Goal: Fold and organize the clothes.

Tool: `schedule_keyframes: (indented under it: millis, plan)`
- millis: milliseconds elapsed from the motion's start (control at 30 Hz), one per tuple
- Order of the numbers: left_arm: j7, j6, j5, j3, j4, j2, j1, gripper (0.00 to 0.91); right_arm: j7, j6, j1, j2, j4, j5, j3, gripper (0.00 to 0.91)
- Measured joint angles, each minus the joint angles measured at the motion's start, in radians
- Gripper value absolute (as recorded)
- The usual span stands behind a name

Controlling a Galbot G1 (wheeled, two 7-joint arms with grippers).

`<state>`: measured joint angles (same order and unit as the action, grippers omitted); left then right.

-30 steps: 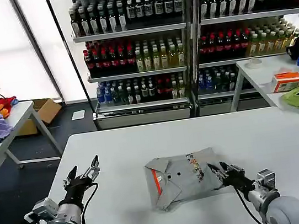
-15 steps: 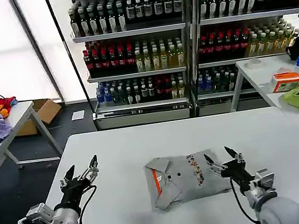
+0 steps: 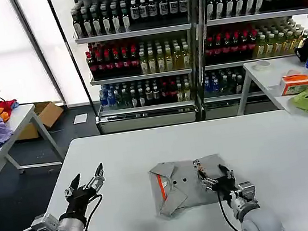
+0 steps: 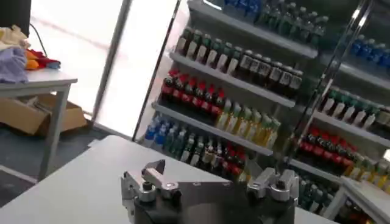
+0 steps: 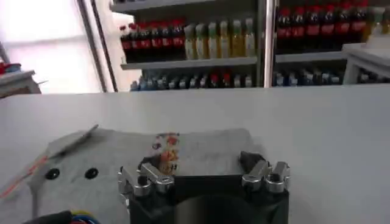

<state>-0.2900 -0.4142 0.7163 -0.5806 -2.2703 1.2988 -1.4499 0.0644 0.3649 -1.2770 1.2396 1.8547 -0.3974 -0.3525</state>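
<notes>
A broad white rectangular table (image 3: 147, 145) carries a light grey short-sleeved shirt (image 3: 183, 189), folded into a compact packet with its orange-lined buttoned collar (image 3: 163, 186) turned up, lying near the table's middle front. The right gripper (image 3: 212, 177) sits low over the shirt's right edge, beside the small multicoloured chest print (image 5: 166, 148), its fingers (image 5: 149, 175) spread apart and holding nothing. The left gripper (image 3: 85, 181) hovers above bare tabletop well left of the shirt, fingers (image 4: 146, 180) wide and empty.

Surface: white table (image 3: 272, 139) | Load: one folded grey shirt (image 3: 182, 187), orange-lined collar, lying flat near table's middle
</notes>
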Motion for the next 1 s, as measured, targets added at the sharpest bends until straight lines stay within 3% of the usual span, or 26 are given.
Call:
schedule_keyframes:
  millis: [167,367,667,1000]
  plan:
    - [-0.001,0.0,-0.001,0.003,-0.001,-0.004,0.007,0.907,0.025,0.006,0.001,-0.001,0.012,-0.023,0.003,0.907]
    - [0.012,0.006,-0.013,0.003,-0.002,-0.009,0.008,0.907,0.013,-0.03,-0.028,-0.021,0.121,-0.017,-0.059,0.907]
    - [0.067,0.034,-0.061,0.002,0.005,-0.007,-0.013,0.907,-0.058,-0.132,-0.144,-0.037,0.246,-0.011,-0.245,0.907]
    - [0.176,0.085,-0.182,-0.017,0.004,0.012,-0.055,0.907,-0.174,-0.238,-0.286,0.004,0.274,-0.06,-0.488,0.907]
